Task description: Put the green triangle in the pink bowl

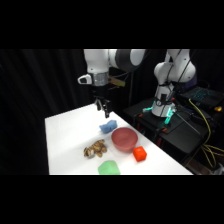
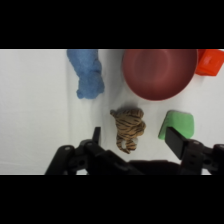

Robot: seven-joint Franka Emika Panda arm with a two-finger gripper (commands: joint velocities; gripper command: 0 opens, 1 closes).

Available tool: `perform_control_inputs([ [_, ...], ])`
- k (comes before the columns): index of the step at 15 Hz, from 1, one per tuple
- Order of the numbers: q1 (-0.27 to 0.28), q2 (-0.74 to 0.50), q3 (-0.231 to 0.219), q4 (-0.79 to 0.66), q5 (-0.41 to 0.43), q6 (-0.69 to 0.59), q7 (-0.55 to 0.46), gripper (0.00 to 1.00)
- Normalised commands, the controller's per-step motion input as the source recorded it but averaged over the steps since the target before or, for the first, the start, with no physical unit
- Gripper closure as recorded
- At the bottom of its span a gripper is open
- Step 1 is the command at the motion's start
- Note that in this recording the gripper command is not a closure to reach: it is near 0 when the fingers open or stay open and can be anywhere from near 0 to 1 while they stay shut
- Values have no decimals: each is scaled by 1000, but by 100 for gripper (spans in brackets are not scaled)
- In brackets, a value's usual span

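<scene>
- The white tabletop runs from the upper left toward the lower right in the side view, against black curtains, with dark equipment and yellow cables beyond its right edge.
- The hand hangs above the tabletop's far part, over a soft blue object, touching nothing; in the wrist view its two fingers stand apart and hold nothing.
- The green triangle lies at the tabletop's near edge, well apart from the hand; in the wrist view it lies just beside the right finger, below the bowl.
- The pink bowl stands upright and empty near the right edge, between the soft blue object and an orange-red block.
- A striped brown tiger toy lies left of the bowl, near the triangle; in the wrist view it sits between the fingers.
- The tabletop's left edge is bare white surface; everything is clustered toward the right and near edges.
</scene>
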Motion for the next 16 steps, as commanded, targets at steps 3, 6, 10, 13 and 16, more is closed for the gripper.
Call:
perform_control_inputs([
  [3, -24, -15, 13, -17, 17, 25, 1, 0],
  [6, -5, 50, 30, 8, 25, 82, 39, 0],
  [10, 56, 98, 72, 45, -14, 89, 71, 0],
  [13, 107, 141, 86, 102, -90, 49, 111, 0],
  [16, 112, 162, 64, 134, -159, 9, 111, 0],
])
